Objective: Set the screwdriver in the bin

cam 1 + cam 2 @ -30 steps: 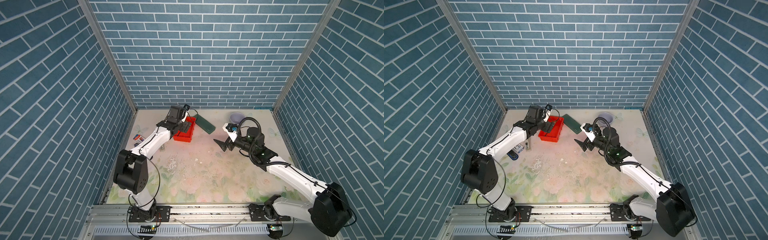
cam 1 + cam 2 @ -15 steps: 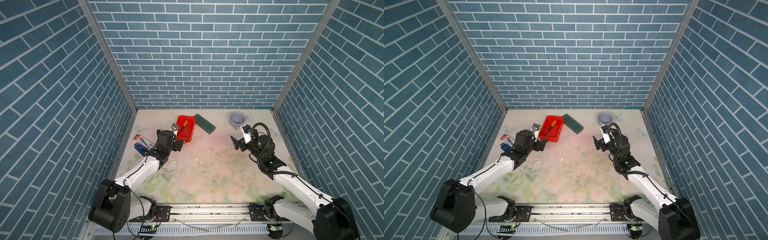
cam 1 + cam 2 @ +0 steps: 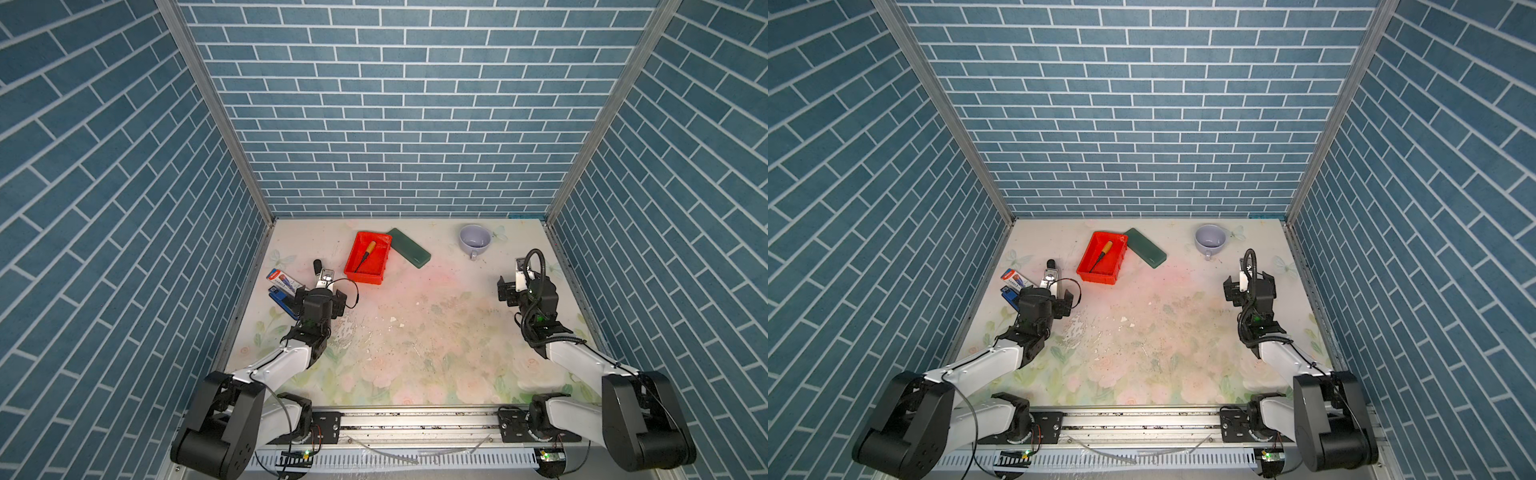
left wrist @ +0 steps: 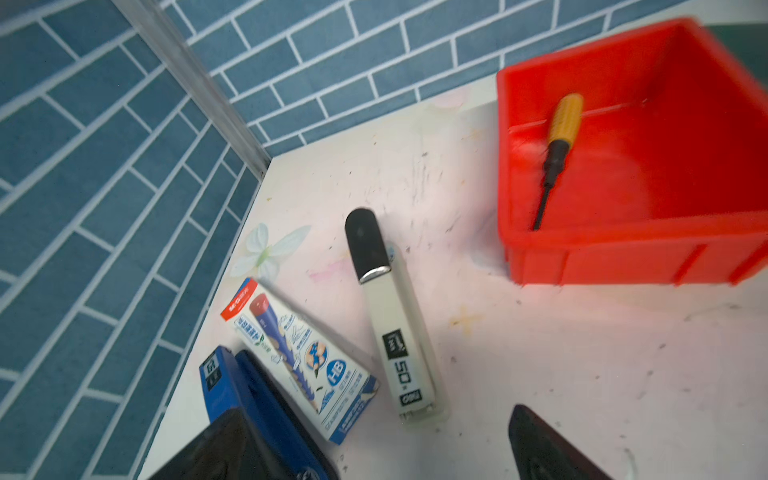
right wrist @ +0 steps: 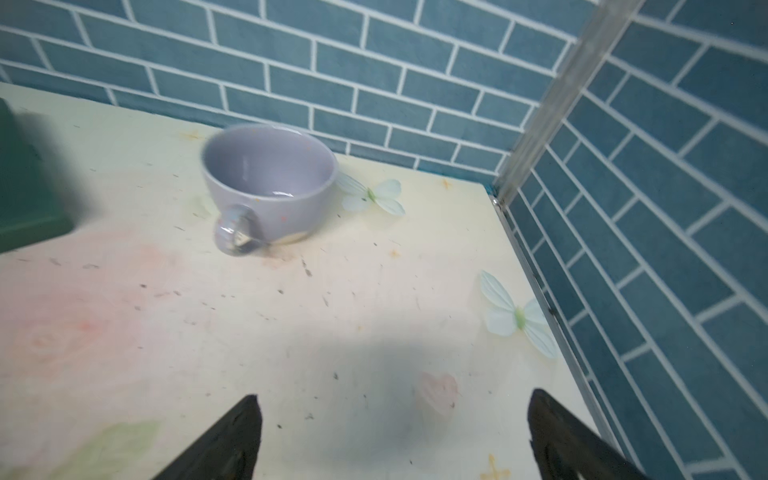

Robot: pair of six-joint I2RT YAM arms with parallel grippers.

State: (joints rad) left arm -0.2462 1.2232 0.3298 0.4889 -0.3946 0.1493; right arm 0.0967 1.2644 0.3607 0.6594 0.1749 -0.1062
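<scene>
In the bin point(image 3: 363, 277), the screwdriver point(image 3: 366, 252); left hand point(image 4: 376, 411) and right hand point(image 5: 395, 397) wide apart, empty.

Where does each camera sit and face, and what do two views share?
Top views: high at the front, looking down over the table; left arm, right arm, left tool and right tool show.
Left wrist: behind the left tool, facing the bin holding the screwdriver; open tool tips show.
Right wrist: faces the cup; open tool tips show.
Shared: top and left wrist views show the bin.

bin point(image 3: 363, 277) red | screwdriver point(image 3: 365, 255) orange handle, black shaft | cup point(image 3: 469, 249) lilac | case point(image 3: 409, 248) dark green | walls point(image 3: 395, 124) blue brick
</scene>
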